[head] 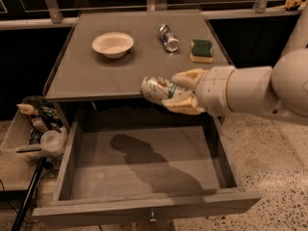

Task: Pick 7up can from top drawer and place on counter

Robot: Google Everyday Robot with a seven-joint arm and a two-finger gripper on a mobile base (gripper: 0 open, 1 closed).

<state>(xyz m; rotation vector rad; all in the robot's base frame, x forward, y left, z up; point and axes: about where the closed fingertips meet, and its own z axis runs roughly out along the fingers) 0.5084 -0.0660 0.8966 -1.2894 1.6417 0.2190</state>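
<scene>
My gripper [179, 91] is shut on the 7up can [156, 89], a white and green can held on its side. It hangs in the air over the counter's front edge [120, 96], above the back of the open top drawer [144, 170]. The drawer is pulled fully out and its floor shows only the arm's shadow. My white arm [260, 90] reaches in from the right. The counter [134, 66] is a flat grey top behind and below the can.
On the counter stand a white bowl [112, 44], a silver-blue can [168, 37] lying on its side and a green-and-yellow sponge [201, 50]. A bin of clutter [38, 129] sits on the floor left of the drawer. A railing runs behind.
</scene>
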